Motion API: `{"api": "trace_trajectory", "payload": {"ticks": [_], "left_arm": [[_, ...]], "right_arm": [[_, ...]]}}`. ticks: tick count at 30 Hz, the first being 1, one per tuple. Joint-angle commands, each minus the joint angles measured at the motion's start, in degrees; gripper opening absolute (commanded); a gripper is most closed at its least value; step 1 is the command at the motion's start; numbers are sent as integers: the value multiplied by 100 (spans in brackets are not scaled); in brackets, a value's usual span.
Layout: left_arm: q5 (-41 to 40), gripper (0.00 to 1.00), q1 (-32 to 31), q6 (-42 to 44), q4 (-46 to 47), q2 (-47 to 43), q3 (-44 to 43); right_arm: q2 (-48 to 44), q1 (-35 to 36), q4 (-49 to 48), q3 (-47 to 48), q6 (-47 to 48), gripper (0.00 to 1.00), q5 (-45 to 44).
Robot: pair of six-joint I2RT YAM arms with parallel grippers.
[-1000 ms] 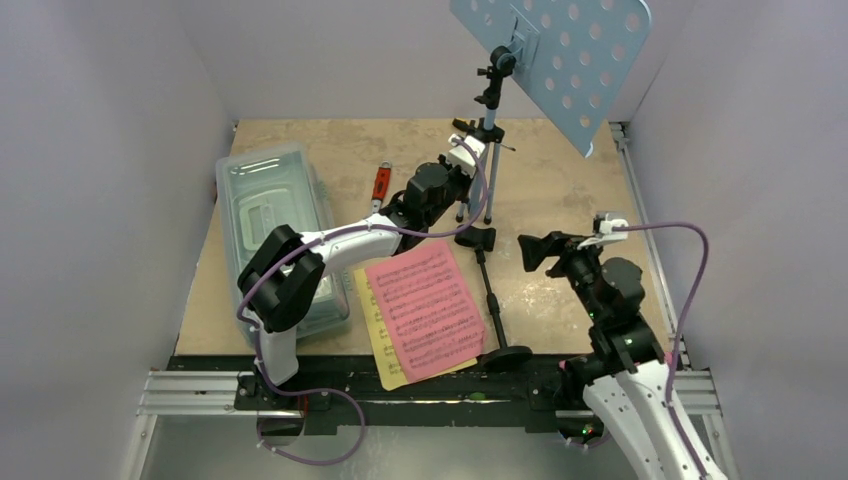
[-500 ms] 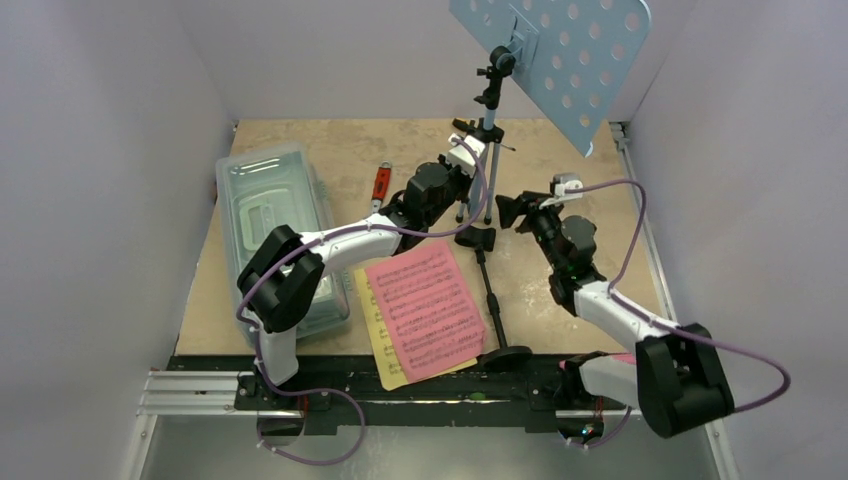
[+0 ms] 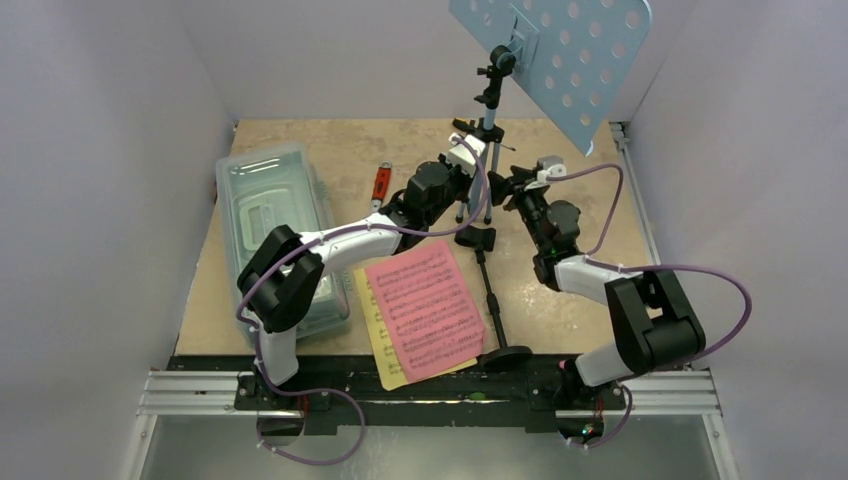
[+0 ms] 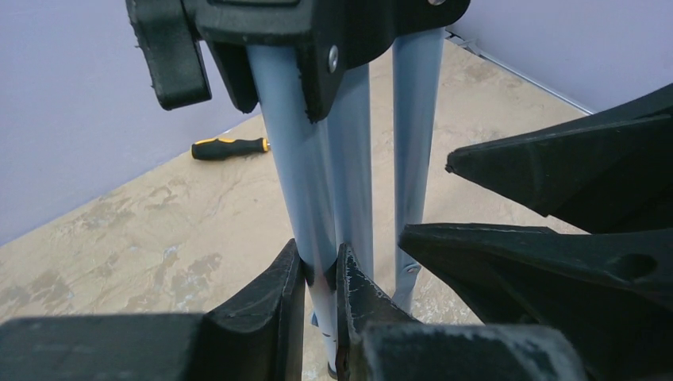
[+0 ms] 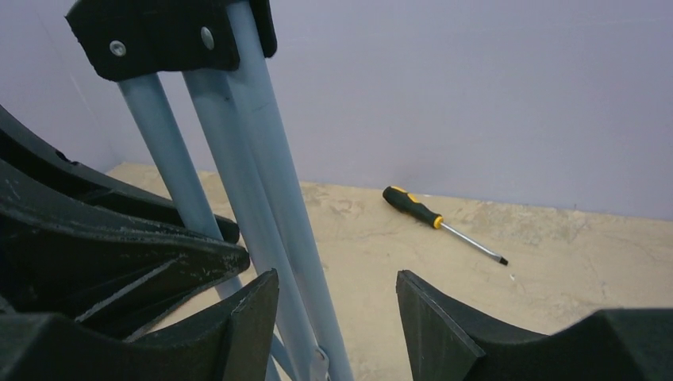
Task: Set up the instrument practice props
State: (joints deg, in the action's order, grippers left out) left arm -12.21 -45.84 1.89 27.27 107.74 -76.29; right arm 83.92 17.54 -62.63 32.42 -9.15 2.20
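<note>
The sheet-music pages (image 3: 425, 310) are seen at the near edge of the table (image 3: 330, 150), the mic stand (image 3: 492, 295) laid flat beside them; toward the far edge, a leg of the music stand (image 3: 545, 50) is clamped by the left gripper (image 4: 320, 266); the right gripper (image 5: 337, 290) is held apart around a neighbouring leg.

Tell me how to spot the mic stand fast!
Start at the tall blue music stand at the back of the table. Come toward the near edge: just right of the pink sheet lies a thin black pole ending in a round base. That is the mic stand; unlike the music stand, it is all black and lying flat.
</note>
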Motion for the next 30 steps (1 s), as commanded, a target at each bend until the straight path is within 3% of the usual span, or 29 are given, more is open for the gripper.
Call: {"api": "trace_trajectory", "payload": {"ticks": [1,10,20,24,30], "left_arm": [[-72,0,-11,227,-614,73,-59],[-89,0,-12,254,-609,57,-8],[-403,0,-40,281,-552,8,214],[-629,0,-31,383,-311,-73,548],[-887,0,146,331,-167,-314,1113]], "right_arm": [[203,139,-555,419,316,59,-345],[889,387,5,990,1026,52,-2314],[1164,422,-128,969,2003,25,-2591],[1158,417,-63,936,2830,0,-2566],[1289,424,-801,645,3782,0,-3121]]}}
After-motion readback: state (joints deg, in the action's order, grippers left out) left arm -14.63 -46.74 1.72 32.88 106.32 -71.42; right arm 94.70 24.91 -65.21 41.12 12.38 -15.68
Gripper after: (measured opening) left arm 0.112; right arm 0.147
